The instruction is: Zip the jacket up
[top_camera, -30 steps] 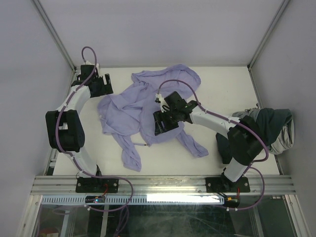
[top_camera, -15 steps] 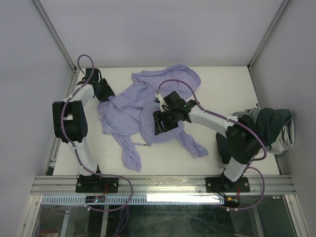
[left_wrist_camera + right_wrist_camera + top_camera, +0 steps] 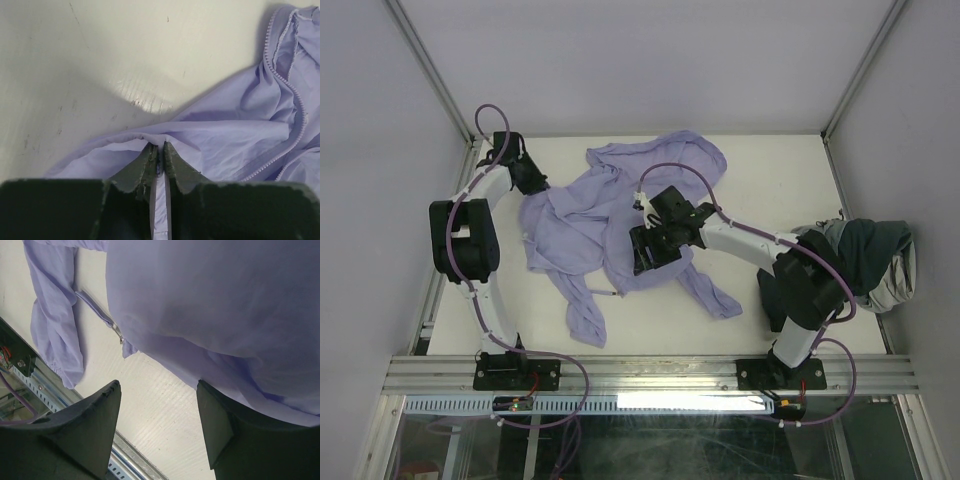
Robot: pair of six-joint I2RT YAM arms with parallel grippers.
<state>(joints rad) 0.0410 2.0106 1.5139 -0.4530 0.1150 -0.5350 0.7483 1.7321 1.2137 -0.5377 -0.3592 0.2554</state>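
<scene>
Thin, wrinkly lavender jacket (image 3: 620,215) lies crumpled on the pale table (image 3: 770,170), one soft edge fold clamped in the left gripper (image 3: 159,150) (toothed zipper tape (image 3: 300,115) off to its right), and the right gripper (image 3: 158,385) hovers just above the cloth, jaws apart.

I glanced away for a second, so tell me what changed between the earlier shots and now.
The left gripper edged in to the left edge of the jacket, and its jaws pinched shut on a fold of the fabric there. The right gripper stayed open at the jacket's middle. The jacket and the dark garment at the right lie as before.
</scene>
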